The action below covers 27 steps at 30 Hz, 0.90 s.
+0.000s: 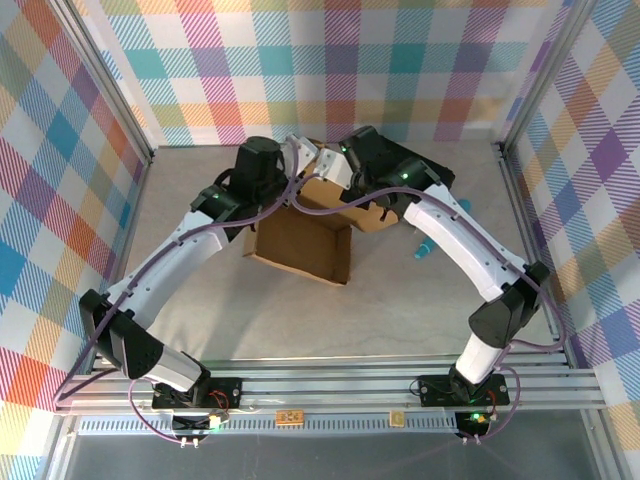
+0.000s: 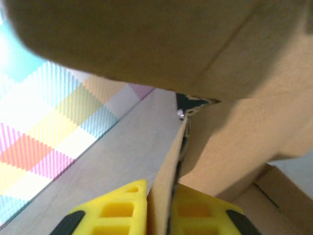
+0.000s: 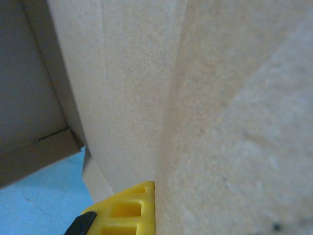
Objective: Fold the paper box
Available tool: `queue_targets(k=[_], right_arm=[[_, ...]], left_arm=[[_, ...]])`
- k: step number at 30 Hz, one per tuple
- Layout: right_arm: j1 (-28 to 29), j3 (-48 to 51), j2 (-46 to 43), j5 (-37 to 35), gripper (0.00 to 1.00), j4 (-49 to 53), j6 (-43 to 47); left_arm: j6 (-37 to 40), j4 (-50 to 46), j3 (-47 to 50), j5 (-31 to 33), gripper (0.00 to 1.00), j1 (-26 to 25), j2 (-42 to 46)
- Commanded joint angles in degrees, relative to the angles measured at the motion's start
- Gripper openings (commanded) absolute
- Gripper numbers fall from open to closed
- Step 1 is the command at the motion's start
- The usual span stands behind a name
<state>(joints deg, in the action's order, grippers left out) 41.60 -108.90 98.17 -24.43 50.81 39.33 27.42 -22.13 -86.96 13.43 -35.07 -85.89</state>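
The paper box [image 1: 300, 245] is brown corrugated cardboard, part-formed, lying at the middle of the table with its open tray toward the arms and its far panels raised. Both grippers meet at its far edge. My left gripper [image 1: 303, 160] is shut on an upright cardboard wall [image 2: 171, 161], which stands pinched between the two yellow fingers [image 2: 122, 205]. My right gripper [image 1: 332, 170] holds a neighbouring flap. In the right wrist view one yellow finger [image 3: 132, 208] presses flat against a broad cardboard panel [image 3: 220, 122], which hides the other finger.
A black case [image 1: 440, 178] lies behind the right arm at the back right. A teal object [image 1: 424, 246] rests on the table to the right of the box. Plaid walls and aluminium posts [image 1: 130, 120] enclose the table.
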Motion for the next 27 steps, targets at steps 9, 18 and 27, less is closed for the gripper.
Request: queue_targets(k=[9,18,27], right_arm=[[3.64,-11.53,5.04,7.41,0.03,4.27,-31.78],[-2.33,-8.11,-2.92,12.12,0.51,3.87,-44.39],[-28.24,14.37,-15.94,28.38,0.68,-10.59,-76.89]], left_arm=[[-15.42,20.98,12.79,20.75,0.0,-1.05,-2.56],[-17.46,37.53,27.95,6.58,0.0,6.66,3.85],[-15.13,44.63,35.55,0.48,0.0,10.08,6.51]])
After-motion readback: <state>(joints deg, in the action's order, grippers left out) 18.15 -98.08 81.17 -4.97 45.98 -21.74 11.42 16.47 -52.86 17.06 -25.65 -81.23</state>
